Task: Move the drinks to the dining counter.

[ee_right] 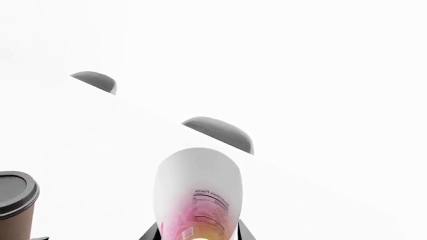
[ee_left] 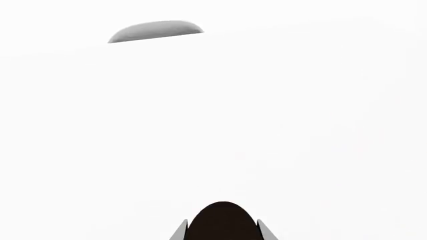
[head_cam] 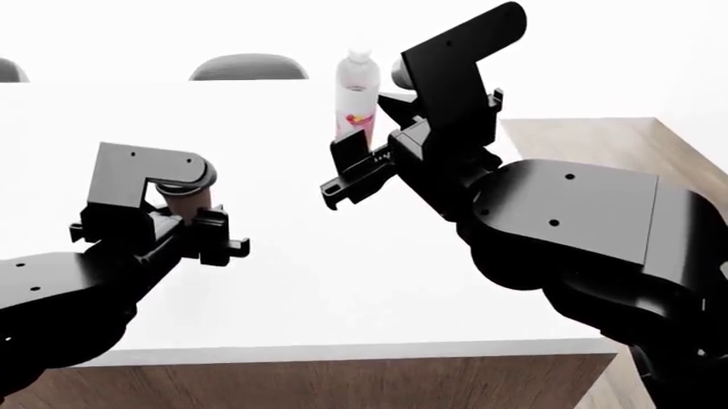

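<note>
Left end effector (head_cam: 187, 223): black, over the left part of the white surface (head_cam: 341, 281), closed about a brown paper coffee cup with a black lid (head_cam: 186, 192); the cup stands upright between the fingers, and in the left wrist view its dark lid (ee_left: 223, 221) shows between two grey fingertips (ee_left: 179, 232); whether its base touches the surface cannot be told. Clear pink-labelled bottle (head_cam: 355, 100): upright, toward the far edge of the surface near its middle, gripped at its lower part by the right end effector (head_cam: 370, 145); the right wrist view shows the bottle (ee_right: 199, 195) with its label text between the fingers, and the coffee cup (ee_right: 15, 200) off to one side of it. Right end effector: black, closed on the bottle, its arm reaching in from the right side. Surface: long white slab with a brown wood-grain front panel (head_cam: 341, 379) along the near edge. Grey chair backs (head_cam: 248, 66): two, just beyond the far edge, at the left.
</note>
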You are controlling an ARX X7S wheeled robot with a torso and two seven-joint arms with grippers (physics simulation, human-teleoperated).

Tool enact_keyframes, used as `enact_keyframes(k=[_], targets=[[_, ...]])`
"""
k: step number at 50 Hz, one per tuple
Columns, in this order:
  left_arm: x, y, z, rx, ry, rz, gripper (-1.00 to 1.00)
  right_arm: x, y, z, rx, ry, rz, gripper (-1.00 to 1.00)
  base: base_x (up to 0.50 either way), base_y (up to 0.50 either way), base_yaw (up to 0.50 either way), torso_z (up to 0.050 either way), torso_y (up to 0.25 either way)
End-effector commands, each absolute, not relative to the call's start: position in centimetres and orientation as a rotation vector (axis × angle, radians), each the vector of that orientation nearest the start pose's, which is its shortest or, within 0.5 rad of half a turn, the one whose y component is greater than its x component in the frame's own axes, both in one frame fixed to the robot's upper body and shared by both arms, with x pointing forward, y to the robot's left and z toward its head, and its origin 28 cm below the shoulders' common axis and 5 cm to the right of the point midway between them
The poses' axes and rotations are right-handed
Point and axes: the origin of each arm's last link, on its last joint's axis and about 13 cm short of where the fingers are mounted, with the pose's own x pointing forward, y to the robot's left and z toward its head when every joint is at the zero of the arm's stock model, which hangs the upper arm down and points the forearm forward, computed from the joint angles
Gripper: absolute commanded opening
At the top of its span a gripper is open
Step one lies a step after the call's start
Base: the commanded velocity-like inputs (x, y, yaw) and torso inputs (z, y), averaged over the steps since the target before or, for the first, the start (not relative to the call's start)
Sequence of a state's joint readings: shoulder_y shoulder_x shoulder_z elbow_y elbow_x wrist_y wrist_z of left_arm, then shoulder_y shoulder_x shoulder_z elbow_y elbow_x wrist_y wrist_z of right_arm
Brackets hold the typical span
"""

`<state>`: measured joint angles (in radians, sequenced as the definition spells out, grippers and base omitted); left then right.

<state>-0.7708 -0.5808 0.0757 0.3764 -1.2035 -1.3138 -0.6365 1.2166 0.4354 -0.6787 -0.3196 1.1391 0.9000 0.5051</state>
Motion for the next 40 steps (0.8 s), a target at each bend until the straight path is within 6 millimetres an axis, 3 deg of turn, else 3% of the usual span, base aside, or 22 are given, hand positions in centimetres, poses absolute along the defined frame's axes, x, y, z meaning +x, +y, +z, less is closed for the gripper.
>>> enact_keyframes(k=[1, 16, 17, 40], targets=[[25.46, 26.16, 21.64, 0.076, 0.326, -0.090, -1.00, 28.14, -4.88, 28.63, -0.227, -0.112, 0.500, -1.00, 0.00, 0.00, 0.00, 0.010, 0.000], [25.36, 26.09, 21.44, 0.091, 0.331, -0.091, -1.00, 28.05, -4.90, 28.62, -0.225, -0.113, 0.502, -1.00, 0.00, 0.00, 0.00, 0.000, 0.001], [25.33, 26.08, 21.44, 0.091, 0.331, -0.090, 1.00, 28.05, -4.89, 28.63, -0.224, -0.114, 0.502, -1.00, 0.00, 0.00, 0.00, 0.000, 0.000], [25.14, 26.25, 21.45, 0.087, 0.329, -0.087, 1.00, 27.98, -4.89, 28.65, -0.223, -0.117, 0.504, -1.00, 0.00, 0.00, 0.00, 0.000, 0.001]])
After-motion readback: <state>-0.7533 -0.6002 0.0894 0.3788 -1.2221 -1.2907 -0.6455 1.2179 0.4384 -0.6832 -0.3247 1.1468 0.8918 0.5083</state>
